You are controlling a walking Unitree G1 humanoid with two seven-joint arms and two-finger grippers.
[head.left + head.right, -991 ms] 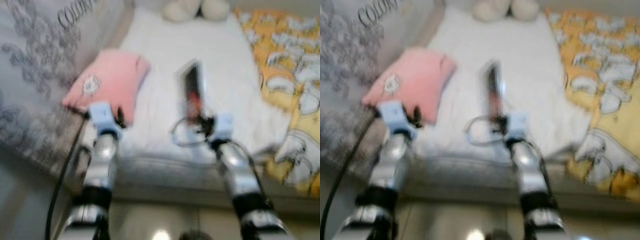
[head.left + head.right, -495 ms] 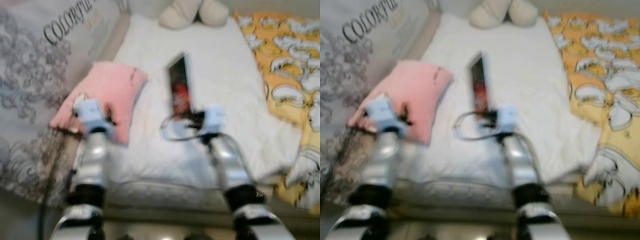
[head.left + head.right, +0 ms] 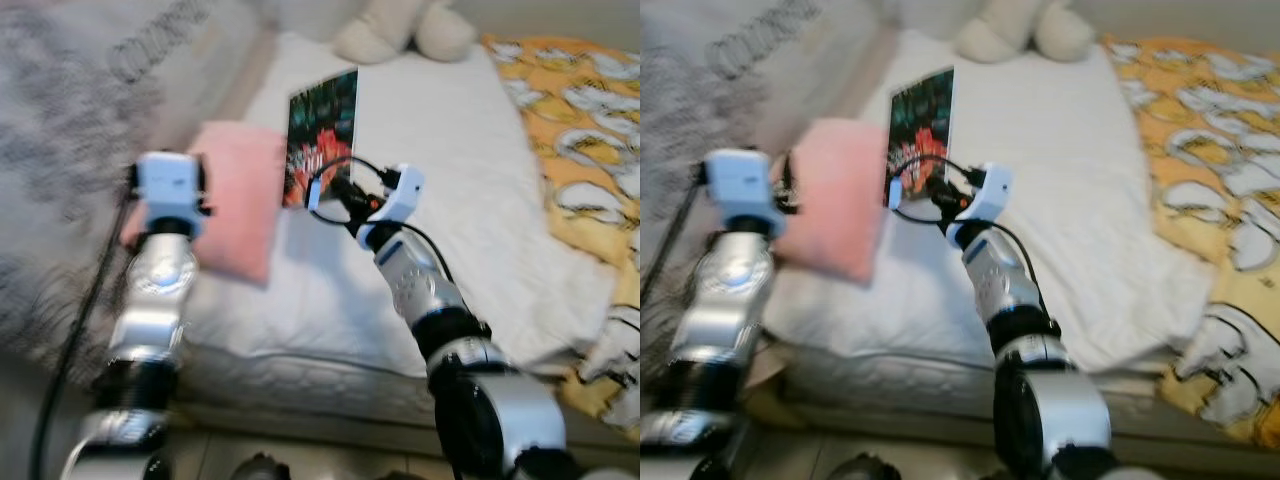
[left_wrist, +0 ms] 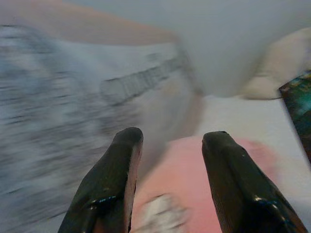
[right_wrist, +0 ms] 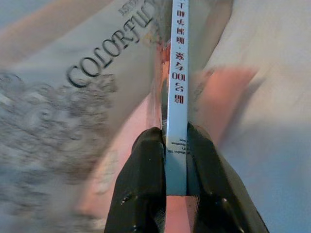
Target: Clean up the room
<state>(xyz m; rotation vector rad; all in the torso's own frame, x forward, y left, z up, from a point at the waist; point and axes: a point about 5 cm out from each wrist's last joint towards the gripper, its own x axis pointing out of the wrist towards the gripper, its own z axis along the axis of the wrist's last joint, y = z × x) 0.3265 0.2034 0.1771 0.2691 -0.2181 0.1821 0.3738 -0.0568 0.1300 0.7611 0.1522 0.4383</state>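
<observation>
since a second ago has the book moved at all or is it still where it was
Yes. The book is up off the white bedding, clamped by the right gripper and swung toward the pink pillow; before, it was already held up, apart from the pillow.

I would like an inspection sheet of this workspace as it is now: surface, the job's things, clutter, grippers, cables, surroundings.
Surface: bed with a white sheet, rumpled at its near right corner.
Job's things: book with a dark, colourful cover, lifted upright off the sheet, held at its lower edge.
Clutter: pink pillow on the left side of the bed; cream plush toy at the far end.
Grippers: right gripper has its jaws shut on the book's spine; left gripper is open, above the pink pillow.
Cables: black cable hanging beside the left arm; a black loop at the right wrist.
Surroundings: grey patterned cloth on the left; orange patterned blanket on the right.
</observation>
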